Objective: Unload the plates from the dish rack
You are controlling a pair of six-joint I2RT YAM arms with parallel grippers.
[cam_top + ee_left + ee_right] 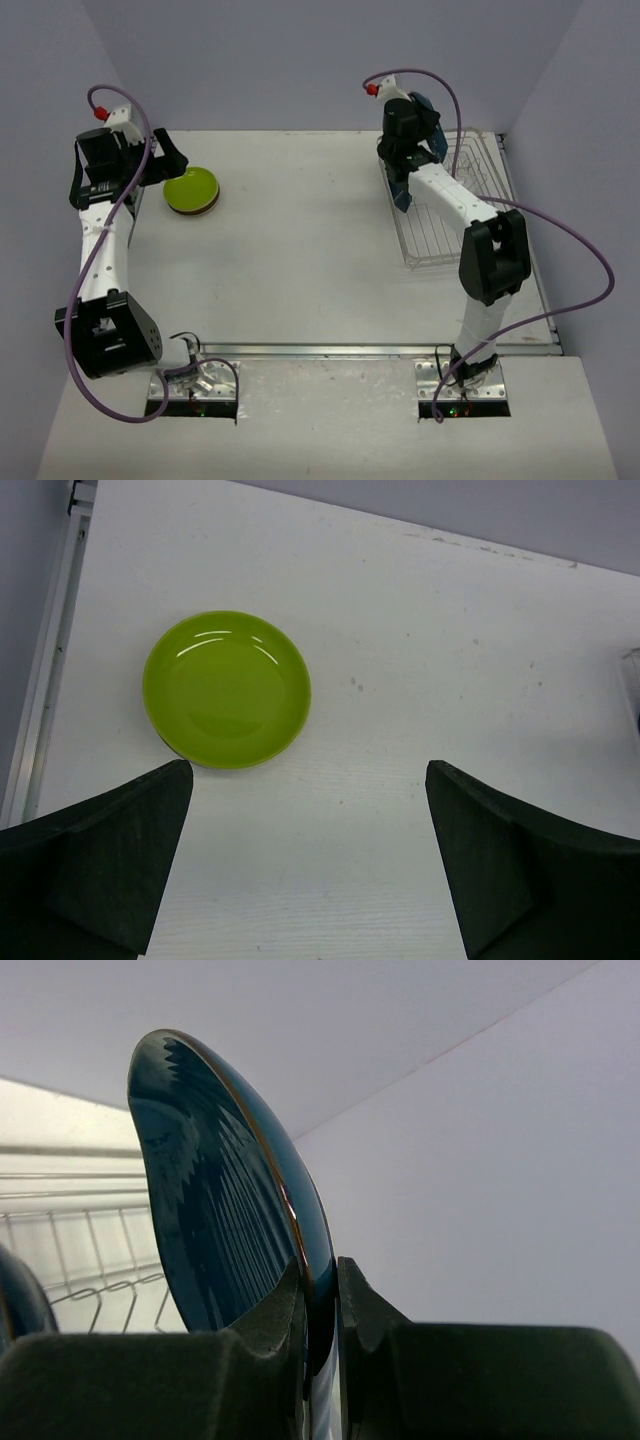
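Note:
In the right wrist view my right gripper (322,1290) is shut on the rim of a dark blue plate (220,1210), which stands on edge between the pads. From above, that gripper (408,165) hangs over the left part of the silver wire dish rack (500,180), and only a strip of the blue plate (402,193) shows beside the wrist. A lime green plate (192,190) lies face up at the back left of the table, on top of a darker plate. My left gripper (308,780) is open just short of the green plate (226,690), holding nothing.
Rack wires (90,1250) show behind the held plate, and a dark rounded edge (15,1300) sits at the lower left of that view. A metal rail (50,650) runs along the table's left edge. Walls close in the back and both sides.

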